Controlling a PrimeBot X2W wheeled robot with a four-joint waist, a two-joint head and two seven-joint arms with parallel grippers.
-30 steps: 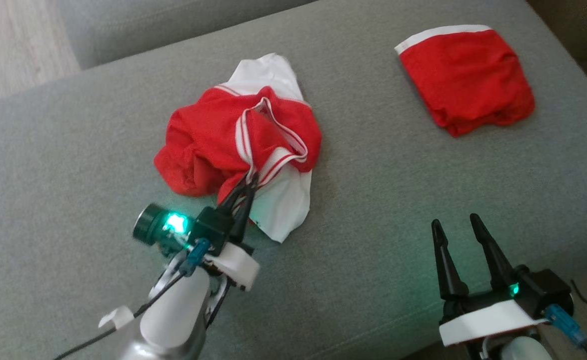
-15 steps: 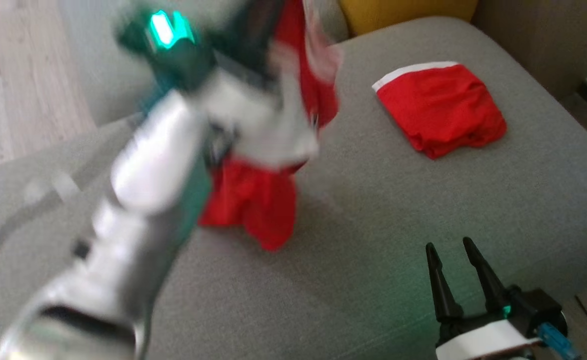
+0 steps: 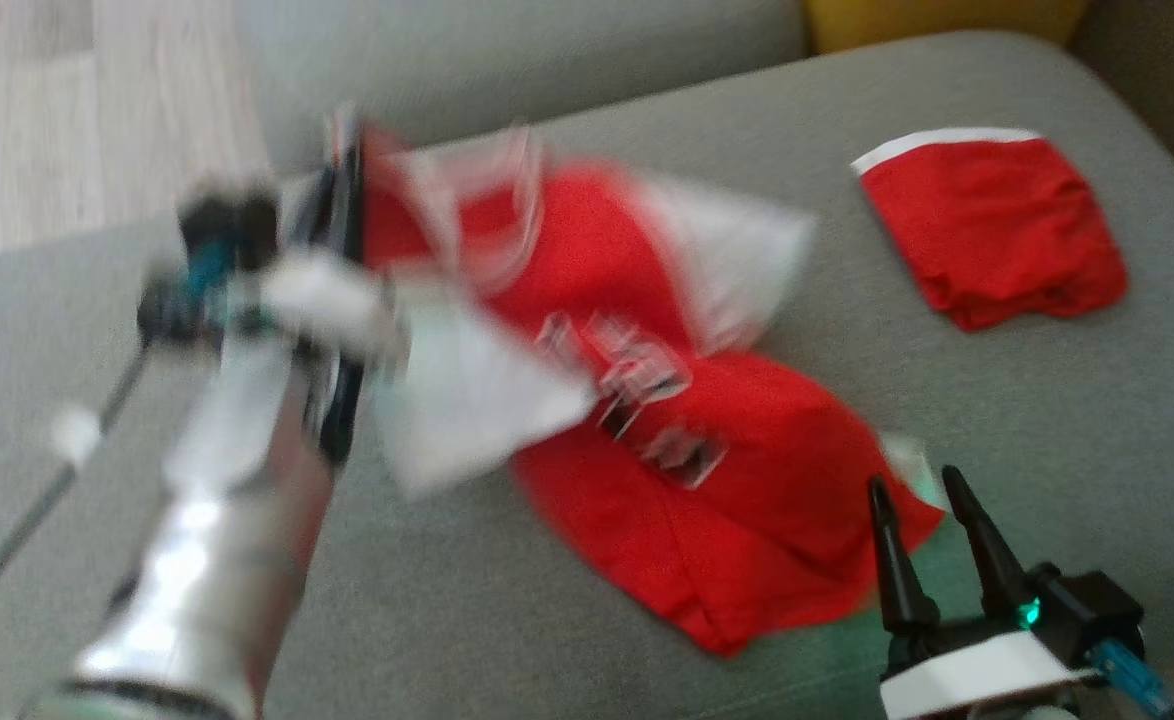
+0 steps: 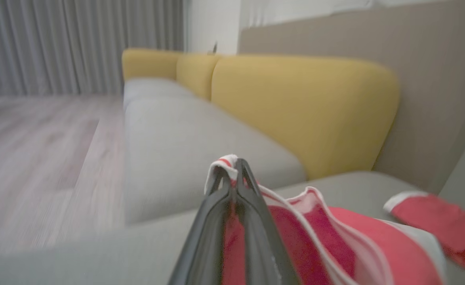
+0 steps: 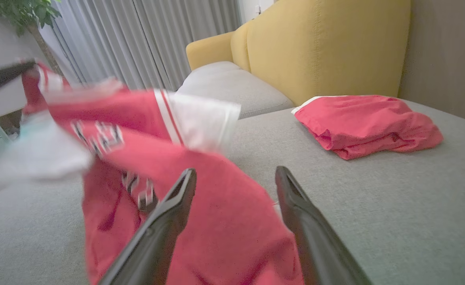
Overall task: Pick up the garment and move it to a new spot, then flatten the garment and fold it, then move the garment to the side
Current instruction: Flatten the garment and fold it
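Above the sofa [image 3: 1047, 420], outstretched left tool [image 4: 235, 164] pinches the garment [image 3: 707, 540].

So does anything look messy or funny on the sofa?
Yes. The red and white shirt is half in the air, one edge pinched in the left gripper, the rest sprawled crooked on the grey cushion. The other red garment lies neatly folded.
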